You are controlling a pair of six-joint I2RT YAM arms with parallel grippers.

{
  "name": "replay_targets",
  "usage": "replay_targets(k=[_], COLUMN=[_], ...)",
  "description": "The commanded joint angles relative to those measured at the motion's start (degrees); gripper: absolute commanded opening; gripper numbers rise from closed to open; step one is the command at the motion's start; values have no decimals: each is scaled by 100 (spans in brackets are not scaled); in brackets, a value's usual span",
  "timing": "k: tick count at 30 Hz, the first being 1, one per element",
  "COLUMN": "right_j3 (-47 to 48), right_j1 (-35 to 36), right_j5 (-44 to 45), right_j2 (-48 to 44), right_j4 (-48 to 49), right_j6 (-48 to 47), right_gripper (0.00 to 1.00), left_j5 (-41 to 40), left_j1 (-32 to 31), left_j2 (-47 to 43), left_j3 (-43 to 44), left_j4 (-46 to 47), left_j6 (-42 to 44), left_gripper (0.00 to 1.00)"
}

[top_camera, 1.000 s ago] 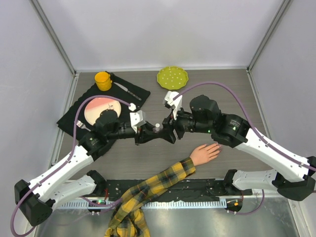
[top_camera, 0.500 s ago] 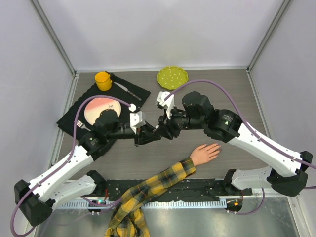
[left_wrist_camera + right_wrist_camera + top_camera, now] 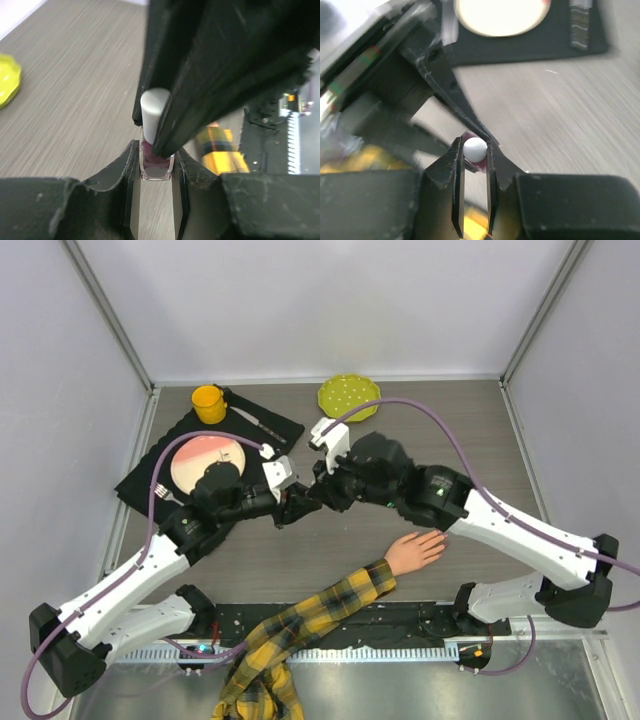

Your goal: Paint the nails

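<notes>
A small glass polish bottle (image 3: 156, 169) with purple polish stands between the fingers of my left gripper (image 3: 156, 161), which is shut on its body. Its white cap (image 3: 474, 147) sits between the fingers of my right gripper (image 3: 474, 150), and both pads press on it. In the top view the two grippers meet tip to tip, left gripper (image 3: 296, 504) and right gripper (image 3: 314, 497), and they hide the bottle. The pale mannequin hand (image 3: 415, 550) lies palm down to the right of them, in a yellow-and-black plaid sleeve (image 3: 310, 625). Its nails are too small to make out.
At the back left, a black mat (image 3: 270, 420) carries a pink plate (image 3: 208, 462), a knife (image 3: 258, 424) and a fork (image 3: 160, 490). A yellow cup (image 3: 208, 403) stands at the mat's far corner. A green plate (image 3: 349, 395) lies at the back centre.
My right gripper has moved left over the bottle and closed its fingers on the white cap. The left gripper has kept its hold on the bottle in the same place.
</notes>
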Motion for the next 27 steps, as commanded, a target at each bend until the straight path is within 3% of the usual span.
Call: replay_targets(k=[1, 3, 10, 12, 13, 16, 21, 27], right_j3=[65, 162, 207, 119, 84, -101, -347, -593], right_j1=[1545, 1757, 1556, 1477, 1450, 1371, 1327, 1081], right_j5=[3782, 4375, 4157, 3957, 3877, 3509, 3104, 1769], right_j2=[646, 989, 947, 825, 781, 500, -184, -959], right_j4=[423, 528, 782, 800, 809, 940, 897, 616], right_j6=[1844, 2339, 2270, 2226, 2191, 1876, 1304, 478], right_gripper=[1, 1, 3, 14, 26, 42, 59, 75], left_j5=[-1310, -1426, -1180, -1075, -1048, -873, -697, -117], left_j1=[10, 10, 10, 10, 19, 10, 10, 10], left_j2=[-66, -136, -391, -400, -417, -426, -400, -330], left_j3=[163, 120, -74, -65, -57, -57, -39, 31], left_j4=[292, 327, 591, 564, 556, 503, 485, 433], left_j6=[206, 214, 135, 135, 153, 162, 206, 171], left_gripper=[0, 0, 0, 0, 0, 0, 0, 0])
